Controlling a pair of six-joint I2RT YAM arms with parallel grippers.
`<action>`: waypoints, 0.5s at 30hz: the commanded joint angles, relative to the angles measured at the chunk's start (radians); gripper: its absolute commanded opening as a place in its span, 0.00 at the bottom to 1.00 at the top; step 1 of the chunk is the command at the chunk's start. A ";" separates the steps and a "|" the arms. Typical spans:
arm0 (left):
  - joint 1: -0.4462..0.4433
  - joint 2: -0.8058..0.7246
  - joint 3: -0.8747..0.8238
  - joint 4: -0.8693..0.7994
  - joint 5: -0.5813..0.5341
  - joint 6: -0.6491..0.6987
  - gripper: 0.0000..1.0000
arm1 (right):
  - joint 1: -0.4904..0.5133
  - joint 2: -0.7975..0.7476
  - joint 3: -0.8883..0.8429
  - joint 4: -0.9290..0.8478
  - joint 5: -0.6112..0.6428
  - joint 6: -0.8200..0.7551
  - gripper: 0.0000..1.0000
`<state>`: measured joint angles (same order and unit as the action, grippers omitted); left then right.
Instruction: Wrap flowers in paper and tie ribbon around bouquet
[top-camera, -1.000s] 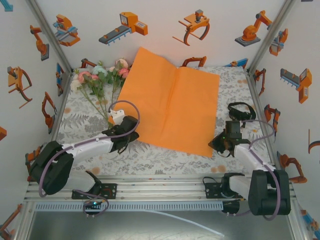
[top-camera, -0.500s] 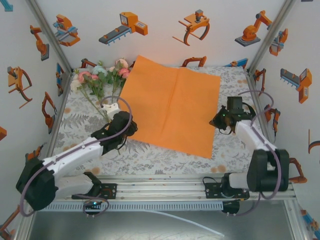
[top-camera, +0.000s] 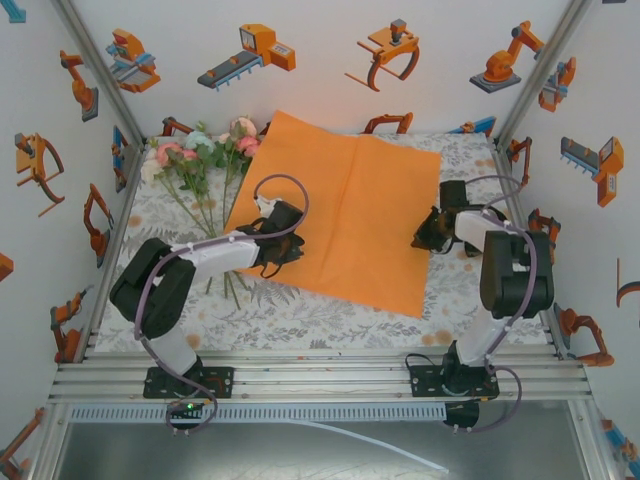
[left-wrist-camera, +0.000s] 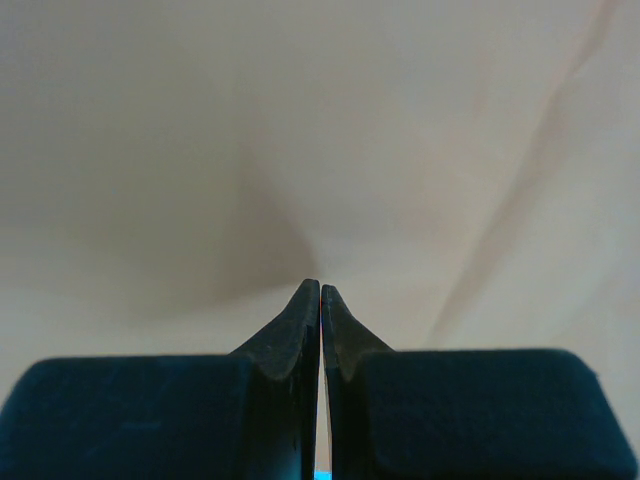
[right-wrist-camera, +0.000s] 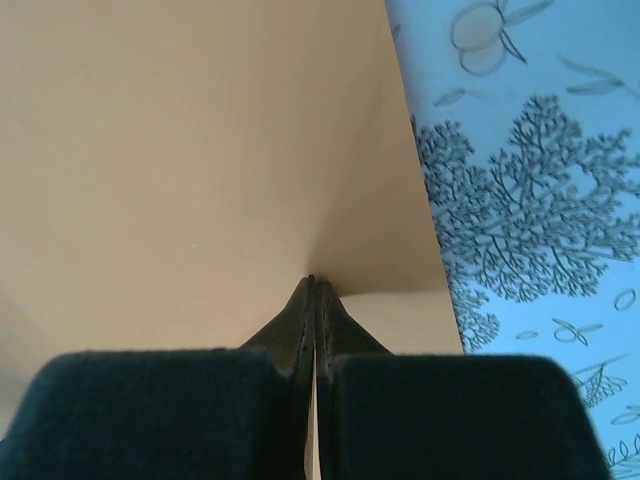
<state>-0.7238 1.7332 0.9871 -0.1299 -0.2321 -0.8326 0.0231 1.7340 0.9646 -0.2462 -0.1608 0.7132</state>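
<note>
Paper (top-camera: 345, 215): orange sheet, spread mid-table on the floral tablecloth (top-camera: 300, 315), one fold line running down its middle. Its left margin is partly covered by the left arm.

Flowers (top-camera: 200, 160): pink, white and pale-green bunch, laid at the far left of the table just beside the paper, stems pointing toward the near edge. The lower stems are hidden under the left arm.

Left gripper (top-camera: 290, 247): jaws drawn almost together, only a hairline gap left. In the wrist view the tips (left-wrist-camera: 320, 290) are over the paper, which is smooth beneath them. The colour is washed out there.

Right gripper (top-camera: 425, 238): jaws pressed together on the paper's right edge (right-wrist-camera: 313, 283), with tablecloth print seen beside it.
</note>
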 joint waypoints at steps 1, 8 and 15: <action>0.026 0.044 0.025 -0.015 0.061 0.035 0.11 | 0.003 -0.057 -0.098 -0.056 0.082 0.043 0.00; 0.108 0.149 0.069 -0.009 0.090 0.107 0.11 | 0.050 -0.352 -0.411 -0.007 0.048 0.171 0.00; 0.169 0.144 0.073 0.032 0.113 0.167 0.17 | 0.155 -0.603 -0.485 -0.108 -0.018 0.204 0.00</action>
<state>-0.5713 1.8595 1.0851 -0.0387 -0.1184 -0.7357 0.1661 1.1767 0.4675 -0.2890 -0.1513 0.8944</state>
